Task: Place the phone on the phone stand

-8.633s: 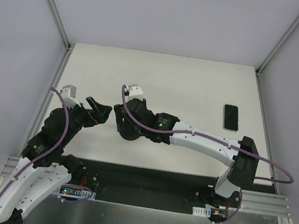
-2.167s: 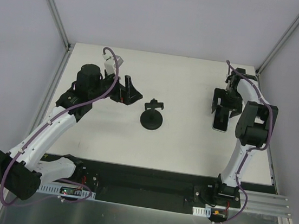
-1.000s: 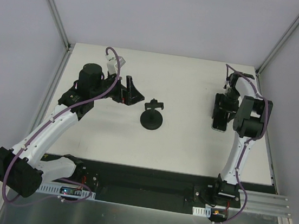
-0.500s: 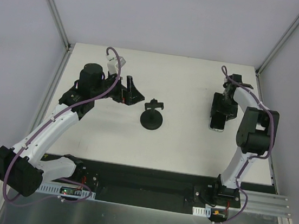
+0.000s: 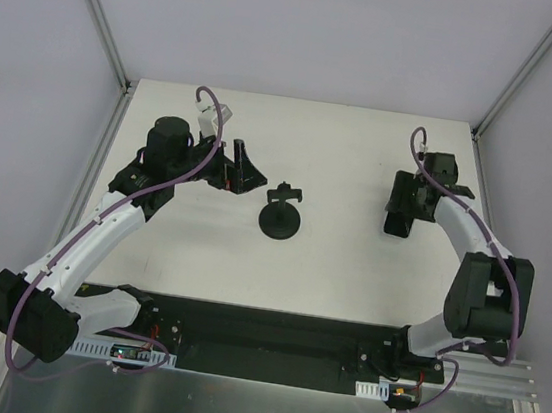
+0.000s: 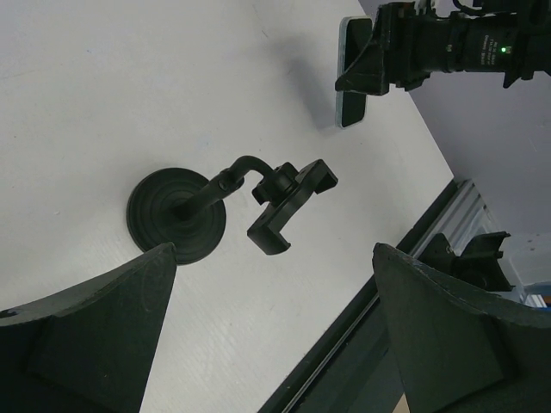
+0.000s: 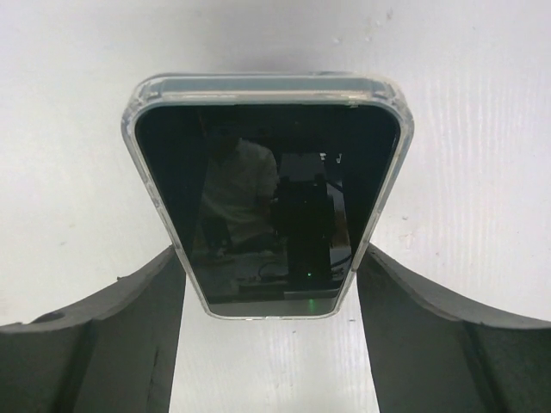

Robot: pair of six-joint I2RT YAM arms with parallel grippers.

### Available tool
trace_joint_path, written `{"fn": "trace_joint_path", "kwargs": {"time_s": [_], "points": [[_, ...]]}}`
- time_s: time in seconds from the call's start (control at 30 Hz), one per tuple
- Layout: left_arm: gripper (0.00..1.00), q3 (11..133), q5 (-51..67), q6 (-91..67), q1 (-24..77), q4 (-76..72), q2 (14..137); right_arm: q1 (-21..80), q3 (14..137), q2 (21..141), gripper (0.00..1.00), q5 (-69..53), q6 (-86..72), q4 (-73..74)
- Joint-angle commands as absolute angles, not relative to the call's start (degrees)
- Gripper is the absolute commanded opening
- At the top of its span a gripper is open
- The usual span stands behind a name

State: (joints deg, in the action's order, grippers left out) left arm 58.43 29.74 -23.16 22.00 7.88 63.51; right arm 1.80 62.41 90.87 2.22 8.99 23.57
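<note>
At three o'clock from the phone stand (image 5: 281,219), the right gripper (image 5: 403,204) clamps the phone (image 7: 267,189) by its long edges for carrying; the left gripper (image 5: 241,169), at ten o'clock, gapes empty.

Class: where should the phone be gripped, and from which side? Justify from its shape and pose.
Grip the phone across its two long edges around the middle of its length, coming in from above, facing the screen. It is thin and flat, and its narrow width fits between the fingers of the right gripper.
</note>
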Motion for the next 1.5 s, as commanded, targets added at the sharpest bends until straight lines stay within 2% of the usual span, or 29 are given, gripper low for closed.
{"fn": "trace_joint_path", "kwargs": {"time_s": [0.0,0.17,0.3,0.57,0.83,1.0,1.17,1.3,1.47], "points": [[0.95,60.7,32.9,-26.0,21.4,4.7,63.6,3.9,62.6,80.4,0.10,-2.7,6.9,18.1],[0.89,66.0,39.9,-33.0,22.2,2.4,65.7,8.2,64.0,71.8,0.10,-3.3,5.1,22.9],[0.85,72.3,39.4,-32.6,27.6,2.1,70.0,15.1,64.2,65.5,0.10,-3.3,3.0,24.4],[0.84,80.2,38.9,-33.6,37.9,1.9,80.2,26.8,64.3,54.7,0.10,-0.7,-0.7,25.8],[0.76,84.4,35.0,-33.9,42.7,2.0,86.5,34.9,63.3,50.4,0.09,3.8,-3.1,26.3],[0.65,85.9,33.7,-34.6,44.2,2.0,89.5,37.7,62.8,49.4,0.08,5.3,-3.6,26.5],[0.63,88.2,32.5,-34.6,46.4,2.0,92.1,39.7,62.8,49.0,0.08,6.4,-4.6,26.5],[0.53,88.7,31.4,-34.4,47.3,2.0,93.3,41.1,62.8,48.9,0.08,7.7,-5.3,26.6],[0.27,88.8,30.5,-34.3,47.5,2.0,93.5,43.0,63.1,49.0,0.11,8.6,-5.7,27.5]]}}
